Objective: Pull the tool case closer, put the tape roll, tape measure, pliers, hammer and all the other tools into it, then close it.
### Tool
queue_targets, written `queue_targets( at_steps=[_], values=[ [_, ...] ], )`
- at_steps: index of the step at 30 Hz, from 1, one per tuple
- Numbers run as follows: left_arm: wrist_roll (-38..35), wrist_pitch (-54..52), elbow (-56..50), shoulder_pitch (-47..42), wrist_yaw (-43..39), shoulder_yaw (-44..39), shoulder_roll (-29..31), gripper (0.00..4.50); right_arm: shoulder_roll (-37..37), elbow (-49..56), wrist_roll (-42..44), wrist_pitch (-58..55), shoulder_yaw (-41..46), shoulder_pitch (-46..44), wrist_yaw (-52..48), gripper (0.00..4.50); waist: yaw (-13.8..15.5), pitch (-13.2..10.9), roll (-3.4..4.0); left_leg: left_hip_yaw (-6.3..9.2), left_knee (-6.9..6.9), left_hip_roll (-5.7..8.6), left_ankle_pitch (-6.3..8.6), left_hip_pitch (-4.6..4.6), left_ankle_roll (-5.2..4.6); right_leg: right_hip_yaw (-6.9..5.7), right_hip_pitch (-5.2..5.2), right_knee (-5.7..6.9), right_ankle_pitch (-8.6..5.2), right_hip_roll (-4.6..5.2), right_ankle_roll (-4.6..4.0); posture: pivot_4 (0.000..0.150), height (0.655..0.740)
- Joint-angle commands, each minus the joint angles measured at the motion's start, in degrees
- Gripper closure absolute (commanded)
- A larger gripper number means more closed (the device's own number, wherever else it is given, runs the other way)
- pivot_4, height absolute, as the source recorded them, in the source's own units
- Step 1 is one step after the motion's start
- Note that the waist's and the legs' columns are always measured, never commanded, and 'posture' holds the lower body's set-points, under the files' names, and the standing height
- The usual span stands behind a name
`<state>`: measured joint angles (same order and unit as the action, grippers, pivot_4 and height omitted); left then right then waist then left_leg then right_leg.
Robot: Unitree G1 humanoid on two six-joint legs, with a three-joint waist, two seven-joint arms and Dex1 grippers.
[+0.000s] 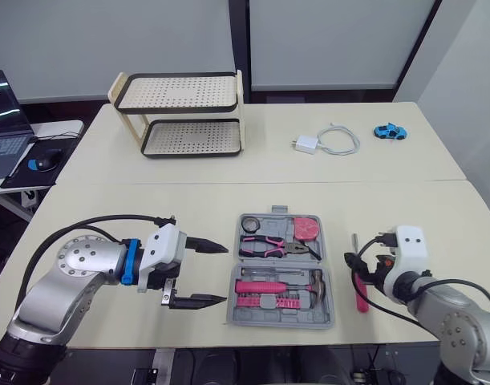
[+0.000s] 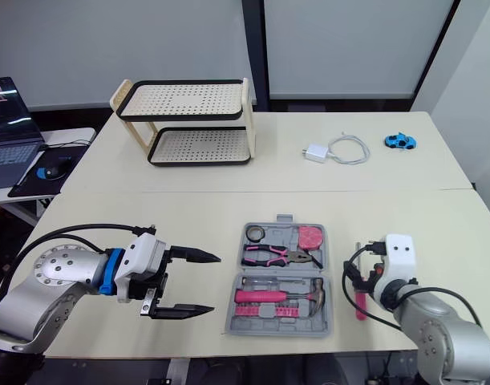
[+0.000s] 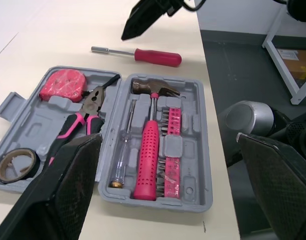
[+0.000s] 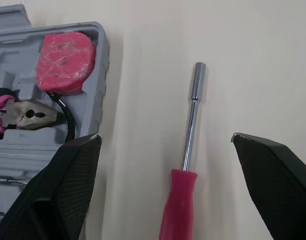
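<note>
Your right gripper (image 4: pixel 165 137) hung spread over pink-handled screwdriver (image 4: pixel 183 186) (left gripper (image 1: pixel 226 275) spread too); skewed pinch could have rolled it off table (image 1: pixel 108 200).

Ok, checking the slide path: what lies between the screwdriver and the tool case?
Only bare table between the screwdriver and the tool case, as the right wrist view shows.

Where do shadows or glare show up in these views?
Left eye view: even light, only a faint shadow under the two-tier rack. Right wrist view: a bright glint along the screwdriver shaft, a soft shadow beside the tool case wall. Left wrist view: a mild sheen on the hammer head.
</note>
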<state>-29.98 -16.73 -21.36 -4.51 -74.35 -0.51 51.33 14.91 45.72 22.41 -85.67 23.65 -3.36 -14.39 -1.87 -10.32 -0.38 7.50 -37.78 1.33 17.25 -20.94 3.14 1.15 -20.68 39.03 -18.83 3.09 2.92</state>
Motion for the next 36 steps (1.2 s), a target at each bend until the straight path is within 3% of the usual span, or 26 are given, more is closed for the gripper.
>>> queue_targets(
  at_steps=[1,5,13,19,23,29,36],
  values=[
    [0.08,1.1,-0.52,0.54,0.21,-1.99,0.53,0.0,6.75,1.7,3.76,1.67,2.56,-0.24,-6.38,0.04,0.0,0.0,0.0,0.02,0.0,0.0,0.0,0.0,0.0,-0.03,0.01,0.0,0.0,-0.01,0.0,0.15,0.74],
    [-0.1,0.99,-0.79,1.1,0.42,-2.4,0.53,0.0,18.72,-1.46,4.38,10.1,1.99,3.63,-14.33,0.04,0.02,-0.01,0.01,-0.02,0.0,0.02,0.0,0.0,-0.01,-0.03,0.05,-0.03,0.0,-0.01,0.0,0.15,0.74],
    [0.02,0.94,-1.17,1.94,0.97,-3.16,0.58,0.0,44.47,-12.52,-7.92,56.07,-3.2,17.72,-41.27,0.04,0.1,-0.04,-0.01,-0.34,-0.07,0.01,0.01,0.07,-0.02,-0.1,0.22,-0.08,-0.01,0.01,0.01,0.15,0.74],
    [0.08,0.74,-2.22,2.37,1.7,-2.92,0.59,0.0,57.69,-22.96,-13.94,78.83,-11.97,10.9,-55.51,0.04,-0.19,-0.08,-0.05,-0.38,-0.11,-0.08,0.01,0.14,-0.01,-0.09,0.27,-0.06,0.0,-0.01,0.01,0.15,0.74],
    [-0.25,0.37,-2.85,2.69,1.84,-3.25,0.7,0.0,60.0,-28.05,-18.41,88.92,-22.59,-0.81,-62.41,0.04,-0.04,-0.11,-0.09,-0.33,-0.1,-0.14,0.01,0.11,-0.01,-0.1,0.27,-0.09,0.0,0.04,0.0,0.15,0.74],
    [-0.52,0.09,-4.34,3.97,2.5,-3.55,0.45,0.0,55.0,-35.41,-30.09,101.81,-38.28,-18.84,-69.61,0.04,-0.02,-0.18,-0.15,-0.31,-0.1,-0.13,0.0,0.07,0.01,-0.11,0.25,-0.15,0.0,0.09,0.01,0.15,0.74],
    [-0.62,-0.58,-5.76,4.47,3.74,-3.03,0.1,0.0,48.65,-41.98,-40.49,112.26,-48.69,-27.39,-71.83,0.04,0.06,-0.19,-0.16,-0.23,-0.13,-0.13,-0.01,0.02,0.03,-0.12,0.21,-0.13,0.0,0.09,0.01,0.15,0.74]
  ],
)
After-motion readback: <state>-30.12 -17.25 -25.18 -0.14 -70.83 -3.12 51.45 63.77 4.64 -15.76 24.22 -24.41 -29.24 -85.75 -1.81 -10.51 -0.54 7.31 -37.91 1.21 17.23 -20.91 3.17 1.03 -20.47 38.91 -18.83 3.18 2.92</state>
